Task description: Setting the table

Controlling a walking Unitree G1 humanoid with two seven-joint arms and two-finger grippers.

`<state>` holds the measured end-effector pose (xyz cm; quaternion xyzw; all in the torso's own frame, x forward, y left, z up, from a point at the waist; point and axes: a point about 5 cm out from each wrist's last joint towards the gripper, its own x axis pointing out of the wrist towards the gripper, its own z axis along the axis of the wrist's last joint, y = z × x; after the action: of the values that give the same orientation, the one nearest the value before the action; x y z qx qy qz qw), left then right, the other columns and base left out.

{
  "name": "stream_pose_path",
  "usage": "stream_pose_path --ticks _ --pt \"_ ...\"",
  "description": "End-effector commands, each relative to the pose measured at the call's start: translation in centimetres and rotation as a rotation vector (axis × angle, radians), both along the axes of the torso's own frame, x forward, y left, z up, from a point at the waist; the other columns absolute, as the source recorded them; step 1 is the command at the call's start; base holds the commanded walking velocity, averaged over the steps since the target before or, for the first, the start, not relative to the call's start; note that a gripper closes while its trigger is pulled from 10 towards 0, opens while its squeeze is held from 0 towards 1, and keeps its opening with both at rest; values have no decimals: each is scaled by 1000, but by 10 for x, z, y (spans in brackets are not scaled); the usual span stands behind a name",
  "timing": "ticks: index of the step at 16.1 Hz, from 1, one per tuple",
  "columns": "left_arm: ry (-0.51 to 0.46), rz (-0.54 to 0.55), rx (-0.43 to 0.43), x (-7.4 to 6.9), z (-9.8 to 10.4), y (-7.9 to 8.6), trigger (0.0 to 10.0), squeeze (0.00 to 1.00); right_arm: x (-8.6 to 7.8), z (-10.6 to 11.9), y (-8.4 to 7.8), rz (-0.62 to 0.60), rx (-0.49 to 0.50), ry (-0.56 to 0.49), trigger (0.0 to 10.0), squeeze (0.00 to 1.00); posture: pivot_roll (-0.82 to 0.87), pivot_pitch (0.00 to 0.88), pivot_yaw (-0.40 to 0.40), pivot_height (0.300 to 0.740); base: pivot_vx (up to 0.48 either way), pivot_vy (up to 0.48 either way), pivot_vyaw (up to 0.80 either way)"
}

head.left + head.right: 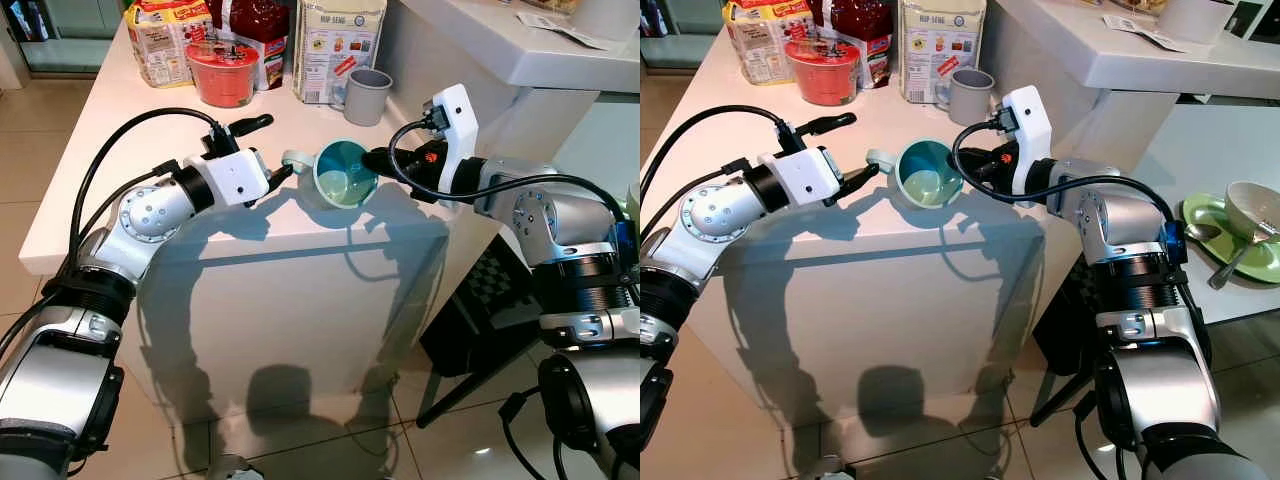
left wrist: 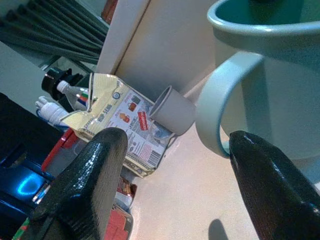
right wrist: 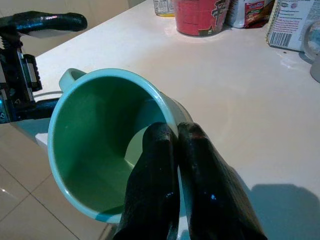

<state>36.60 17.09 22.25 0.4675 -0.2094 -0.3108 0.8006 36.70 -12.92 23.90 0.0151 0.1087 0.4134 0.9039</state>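
Left eye view shows the teal mug (image 1: pixel 345 173) held up at the near edge of the white counter (image 1: pixel 120 110), tipped on its side so its mouth faces the camera. The right gripper (image 3: pixel 172 137) pinches the mug's rim, one black finger inside the wall and one outside, pressed close together on it; that rim grip is why the mug hangs tilted rather than upright. The mug's handle (image 1: pixel 292 158) points to the left, toward the left gripper (image 1: pixel 262 150), whose fingers are spread wide, one above and one below the level of the handle. In the left wrist view the handle loop (image 2: pixel 220 107) sits between the two spread fingers (image 2: pixel 87 180), near the lower one, though contact cannot be told. This looks like a hand-over between arms: the right holds the mug steady with the handle offered, so the left can close on it.

On the far part of the counter stand a grey cup (image 1: pixel 366 96), a paper food bag (image 1: pixel 335 45) and a red instant-noodle tub (image 1: pixel 222 72), well apart from the mug. To the right, in the right eye view, a green plate (image 1: pixel 1210 225) carrying a bowl (image 1: pixel 1252 208) sits on a lower table (image 1: pixel 1210 140), probably where the mug belongs.
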Motion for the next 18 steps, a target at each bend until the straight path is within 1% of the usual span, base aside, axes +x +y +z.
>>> stream_pose_path --ticks 1,4,6,10,13,18 --pt "-7 -25 10 2 5 -7 0 0 0 7 -3 1 -9 -33 0 0 109 0 -80 740 0 0 0" --pt "23 -34 27 3 2 -9 0 0 -8 22 4 59 16 -62 0 0 104 0 -80 740 0 0 0" --pt "15 -49 39 3 3 -10 0 0 -12 32 5 82 46 -74 0 0 100 0 -79 740 0 0 0" --pt "12 -64 33 3 6 -11 0 0 -13 30 4 80 42 -73 0 0 99 0 -79 740 0 0 0" --pt "24 -68 26 3 7 -9 0 0 -13 26 3 73 22 -69 0 0 103 0 -81 740 0 0 0" --pt "18 -77 37 2 9 -8 0 0 -11 17 0 56 -11 -61 0 0 105 0 -78 740 0 0 0"
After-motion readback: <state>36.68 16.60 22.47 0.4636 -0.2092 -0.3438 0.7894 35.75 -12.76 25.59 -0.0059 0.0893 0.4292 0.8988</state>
